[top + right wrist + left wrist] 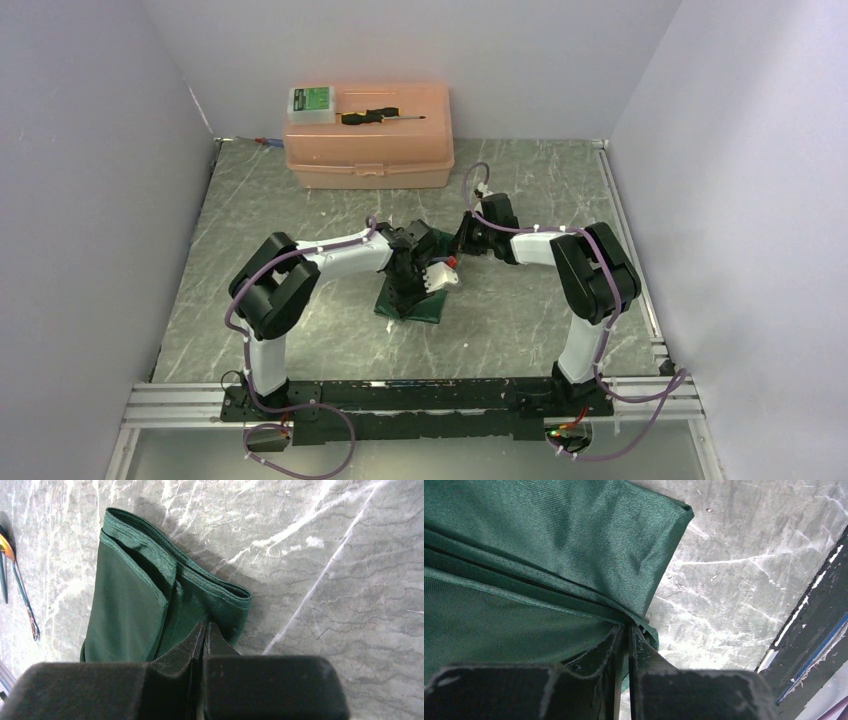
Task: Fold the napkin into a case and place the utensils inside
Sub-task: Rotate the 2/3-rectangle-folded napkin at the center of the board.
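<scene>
on one napkin, two closed claws: left claw; right claw

Dark green napkin in folds, left tool pinching its edge, grey marbled table beside

left arm and right arm crowded over the napkin, open table either side, toolbox at far edge

The right wrist view's left edge cuts off the gold-headed metal utensil; from above it cannot be made out, and the arms' wrists cover most of the dark green cloth napkin. Whether the right gripper pinches the napkin is unclear.
</scene>
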`<action>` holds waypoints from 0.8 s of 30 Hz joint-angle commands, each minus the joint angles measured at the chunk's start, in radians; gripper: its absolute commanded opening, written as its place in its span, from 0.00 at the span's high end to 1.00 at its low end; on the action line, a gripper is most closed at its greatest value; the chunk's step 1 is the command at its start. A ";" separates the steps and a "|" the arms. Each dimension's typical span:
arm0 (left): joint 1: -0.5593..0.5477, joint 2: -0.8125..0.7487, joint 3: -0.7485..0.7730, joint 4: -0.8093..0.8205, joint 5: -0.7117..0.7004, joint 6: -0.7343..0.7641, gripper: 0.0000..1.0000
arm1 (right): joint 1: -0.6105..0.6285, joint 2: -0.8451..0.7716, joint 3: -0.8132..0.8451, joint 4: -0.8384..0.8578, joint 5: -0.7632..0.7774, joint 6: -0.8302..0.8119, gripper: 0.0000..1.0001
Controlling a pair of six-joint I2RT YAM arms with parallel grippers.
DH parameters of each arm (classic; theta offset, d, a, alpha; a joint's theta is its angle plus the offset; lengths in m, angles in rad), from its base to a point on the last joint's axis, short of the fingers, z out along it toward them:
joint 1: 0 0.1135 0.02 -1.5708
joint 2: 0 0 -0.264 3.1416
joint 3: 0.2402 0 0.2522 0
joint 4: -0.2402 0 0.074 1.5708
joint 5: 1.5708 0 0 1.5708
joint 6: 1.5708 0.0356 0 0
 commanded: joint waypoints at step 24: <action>0.021 -0.117 0.003 -0.019 -0.026 0.004 0.51 | -0.001 -0.234 0.050 -0.138 0.039 -0.037 0.94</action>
